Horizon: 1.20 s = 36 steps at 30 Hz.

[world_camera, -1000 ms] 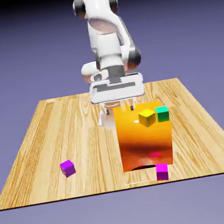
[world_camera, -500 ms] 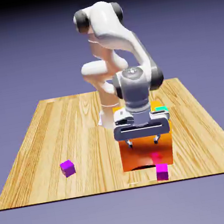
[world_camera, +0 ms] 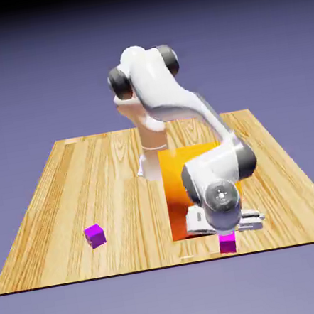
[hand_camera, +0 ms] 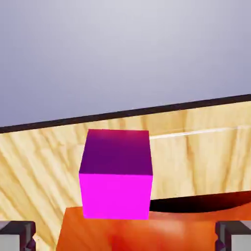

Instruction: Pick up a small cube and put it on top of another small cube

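The small cube (world_camera: 228, 244), bright pinkish magenta, lies near the table's front edge, just in front of the tall orange block (world_camera: 180, 192). My gripper (world_camera: 227, 232) hangs low directly over it, jaws open. In the hand view the same small cube (hand_camera: 116, 174) looms large ahead, between and beyond the two grey fingertips (hand_camera: 17, 235) at the bottom corners, untouched by either. My gripper (hand_camera: 125, 238) holds nothing. Another small cube (world_camera: 94, 235), more violet-purple, rests alone on the wood at the exterior view's left.
The orange block stands right behind the hand, and its orange surface (hand_camera: 147, 230) fills the bottom of the hand view. The wooden table's front edge (world_camera: 135, 270) runs just in front of the pinkish cube.
The arm has swung forward and down from behind the orange block to just above the pinkish cube at the front edge. The jaws stayed open. Neither cube moved.
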Motion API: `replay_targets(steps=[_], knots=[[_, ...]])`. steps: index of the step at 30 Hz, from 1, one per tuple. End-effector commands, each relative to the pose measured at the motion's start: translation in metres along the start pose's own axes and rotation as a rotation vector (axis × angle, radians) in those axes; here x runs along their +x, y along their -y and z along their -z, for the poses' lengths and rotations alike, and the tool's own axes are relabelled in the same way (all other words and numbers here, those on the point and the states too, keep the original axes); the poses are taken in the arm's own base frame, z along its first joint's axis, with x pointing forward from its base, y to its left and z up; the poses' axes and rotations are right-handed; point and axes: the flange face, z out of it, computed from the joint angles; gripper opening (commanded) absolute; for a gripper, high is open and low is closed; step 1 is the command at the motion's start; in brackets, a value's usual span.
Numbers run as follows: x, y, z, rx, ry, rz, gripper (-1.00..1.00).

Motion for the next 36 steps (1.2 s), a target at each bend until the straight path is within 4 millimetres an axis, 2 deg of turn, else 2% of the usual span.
replay_targets(steps=[1,6,10,11,12,15,21,23,27,36], knots=[[0.003,0.005,-0.007,-0.022,0.022,-0.005,0.00],[0.005,0.013,-0.048,-0.034,0.029,0.001,0.00],[0.011,0.013,-0.070,-0.021,0.022,-0.005,0.00],[0.011,0.013,-0.070,-0.021,0.022,-0.005,-1.00],[0.011,0.013,-0.070,-0.021,0.022,-0.005,-1.00],[0.006,0.013,-0.054,-0.032,0.028,0.000,-1.00],[0.003,0.005,-0.007,-0.022,0.022,-0.005,-1.00],[0.003,0.004,-0.005,-0.021,0.022,-0.005,-1.00],[0.012,-0.011,-0.007,0.072,0.125,-0.096,-1.00],[0.051,-0.060,0.001,0.340,0.354,-0.372,-1.00]])
